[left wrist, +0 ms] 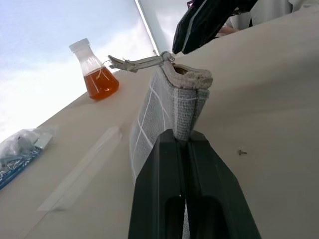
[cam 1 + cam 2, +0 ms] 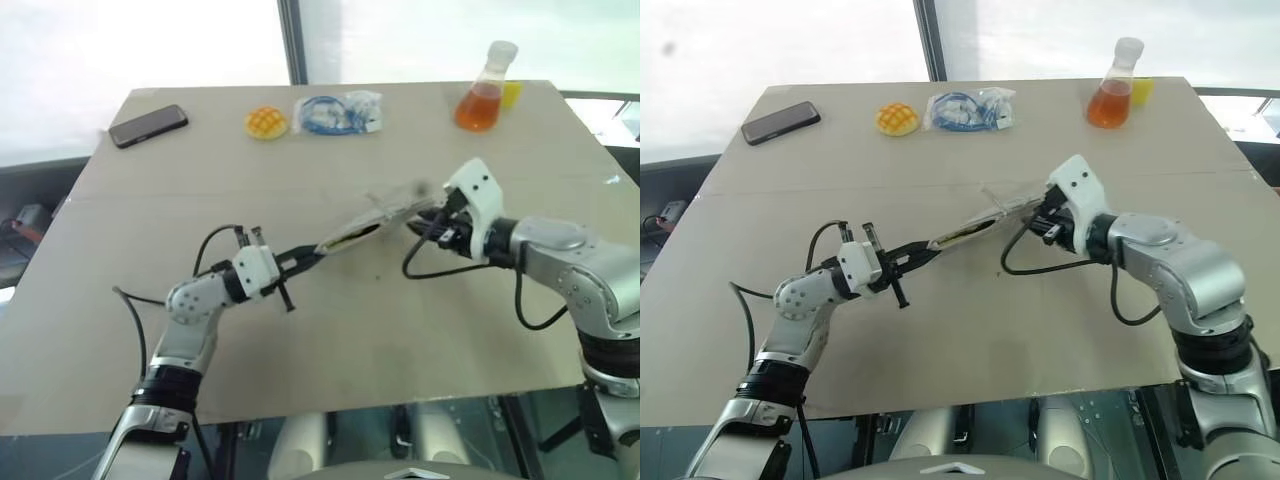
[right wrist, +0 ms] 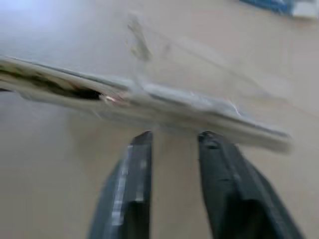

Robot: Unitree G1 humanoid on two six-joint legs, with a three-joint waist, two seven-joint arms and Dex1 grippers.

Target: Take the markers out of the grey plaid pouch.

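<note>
A pale beige worktop (image 2: pixel 330 340) stands before bright windows. Nearest the robot, the left pincer (image 2: pixel 303 261) points forward and to the right, its two black fingers (image 1: pixel 164 184) pressed together and clamped on the near end of the grey plaid pouch (image 2: pixel 372 222). The pouch is raised off the worktop and stretches away toward the right arm, its mouth showing a strip of yellowish lining. No marker can be made out inside it. The right pincer (image 3: pixel 172 142) sits just beside the pouch's far end; in the right wrist view its fingers stand apart with a gap between them, and the pouch lies across just beyond their tips, gripped by neither. Along the far edge, from left to right, lie a dark phone (image 2: pixel 148 126), a round yellow bun-shaped object (image 2: pixel 266 122), a clear plastic bag with blue cable (image 2: pixel 338 112), and a conical flask of orange liquid (image 2: pixel 482 92) with a small yellow item (image 2: pixel 512 94) just behind it.
</note>
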